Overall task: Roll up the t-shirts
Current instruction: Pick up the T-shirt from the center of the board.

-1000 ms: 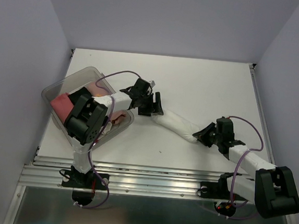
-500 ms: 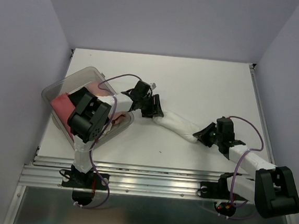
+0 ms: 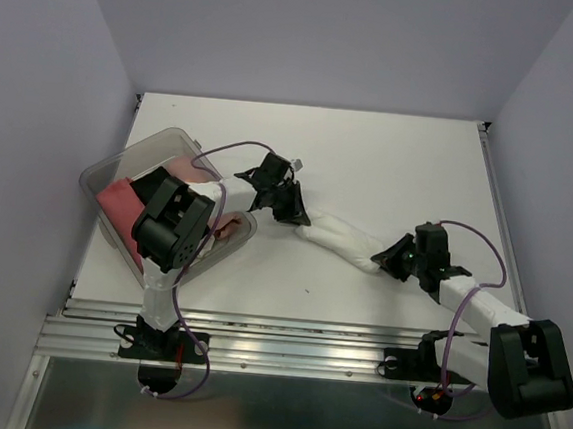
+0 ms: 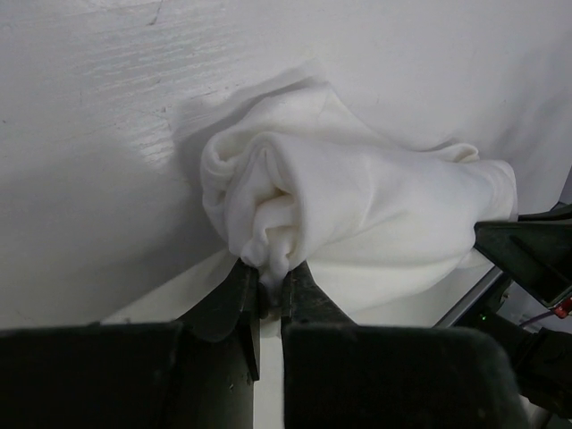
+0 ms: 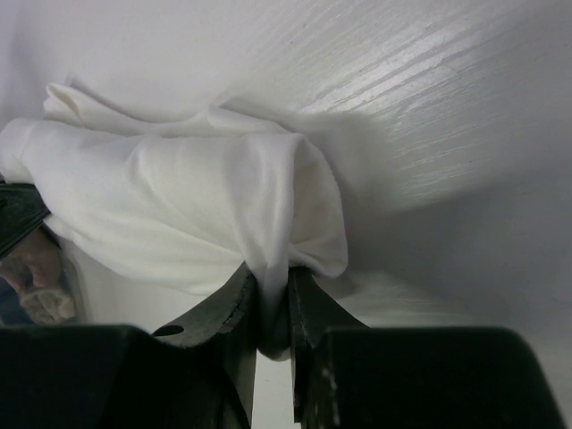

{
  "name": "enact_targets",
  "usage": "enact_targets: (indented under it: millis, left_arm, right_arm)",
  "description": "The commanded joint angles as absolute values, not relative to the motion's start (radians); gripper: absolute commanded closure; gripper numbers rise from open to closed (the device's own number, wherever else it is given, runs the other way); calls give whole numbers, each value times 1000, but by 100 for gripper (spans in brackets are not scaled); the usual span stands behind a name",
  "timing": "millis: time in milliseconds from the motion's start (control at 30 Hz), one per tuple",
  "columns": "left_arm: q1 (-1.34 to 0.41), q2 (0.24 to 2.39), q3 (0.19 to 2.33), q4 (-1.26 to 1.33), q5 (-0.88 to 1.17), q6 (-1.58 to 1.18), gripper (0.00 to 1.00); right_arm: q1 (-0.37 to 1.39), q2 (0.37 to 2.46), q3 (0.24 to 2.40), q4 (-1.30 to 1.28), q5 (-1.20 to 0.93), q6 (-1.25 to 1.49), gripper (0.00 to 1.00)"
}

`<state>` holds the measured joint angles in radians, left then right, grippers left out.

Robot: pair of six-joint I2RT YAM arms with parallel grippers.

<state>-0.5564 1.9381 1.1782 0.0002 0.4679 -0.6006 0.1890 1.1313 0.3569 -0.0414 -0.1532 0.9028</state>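
Note:
A white t-shirt (image 3: 342,241) lies rolled into a sausage on the table, running from upper left to lower right. My left gripper (image 3: 296,216) is shut on the roll's left end, and cloth (image 4: 357,206) is pinched between its fingers (image 4: 234,290). At the other end my right gripper (image 3: 391,260) is shut on the white t-shirt (image 5: 179,206), a fold caught between its fingers (image 5: 308,299). A salmon-pink t-shirt (image 3: 119,201) lies in the clear tub (image 3: 110,164) at the left, partly hidden by my left arm.
The clear plastic tub sits at the table's left side under my left arm, with a bit of red and yellow cloth (image 3: 227,231) at its near rim. Purple-grey walls close the table in on three sides. A metal rail (image 3: 285,350) runs along the near edge.
My left gripper has shut on the left end of the white roll, after standing open just beside it. My right gripper has kept its grip and place.

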Motion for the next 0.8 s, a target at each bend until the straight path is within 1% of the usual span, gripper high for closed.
enact_targets:
  millis: [0, 333, 767]
  left_arm:
    - [-577, 1890, 1267, -104, 454, -549, 100]
    - [-561, 1852, 1437, -244, 410, -489, 100]
    - [-535, 1812, 1496, -311, 390, -445, 100]
  right_arm:
    - [176, 1114, 379, -210, -72, 841, 99]
    - [176, 1026, 445, -279, -150, 827, 99]
    - [176, 1000, 511, -290, -212, 844, 99]
